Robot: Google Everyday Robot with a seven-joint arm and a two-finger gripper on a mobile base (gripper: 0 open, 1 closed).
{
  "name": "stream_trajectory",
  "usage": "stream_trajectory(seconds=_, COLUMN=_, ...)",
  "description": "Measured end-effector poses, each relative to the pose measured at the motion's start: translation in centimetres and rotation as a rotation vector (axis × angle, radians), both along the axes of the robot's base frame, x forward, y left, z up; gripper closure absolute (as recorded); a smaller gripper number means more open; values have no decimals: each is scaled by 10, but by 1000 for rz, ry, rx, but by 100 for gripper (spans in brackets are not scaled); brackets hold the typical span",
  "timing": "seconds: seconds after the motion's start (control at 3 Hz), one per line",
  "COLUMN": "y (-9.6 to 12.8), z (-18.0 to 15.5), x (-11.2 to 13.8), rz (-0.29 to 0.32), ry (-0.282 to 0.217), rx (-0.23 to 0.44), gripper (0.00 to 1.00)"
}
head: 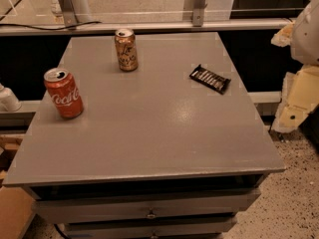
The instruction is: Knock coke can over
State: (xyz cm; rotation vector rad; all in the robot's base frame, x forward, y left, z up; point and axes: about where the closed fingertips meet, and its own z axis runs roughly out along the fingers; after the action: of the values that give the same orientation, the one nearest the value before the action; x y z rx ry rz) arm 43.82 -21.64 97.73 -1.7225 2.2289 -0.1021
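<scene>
Leftward, upright red coke can (63, 93), silver top; end effector (298, 102) far right, state unclear.

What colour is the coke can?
The coke can is red with white writing, camera view; claw at right edge.

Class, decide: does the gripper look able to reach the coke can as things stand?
Probably yes, with a long reach. The gripper is off the right side of the table; the coke can stands at the left edge. The snack bar and bronze can lie farther back.
</scene>
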Motion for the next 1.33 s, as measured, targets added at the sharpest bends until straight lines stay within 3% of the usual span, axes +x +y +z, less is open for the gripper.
stream_trajectory(seconds=0.67, y=1, z=0, x=-1, rz=2, ry=-9, rx=27, gripper=0)
stream_trajectory(seconds=1.0, y=12, z=-20, x=-6, rz=17, ry=1, rx=120, gripper=0)
stream_trajectory(seconds=1.33, y=41, z=-43, x=-14, rz=50, ry=6, rx=282, gripper=0)
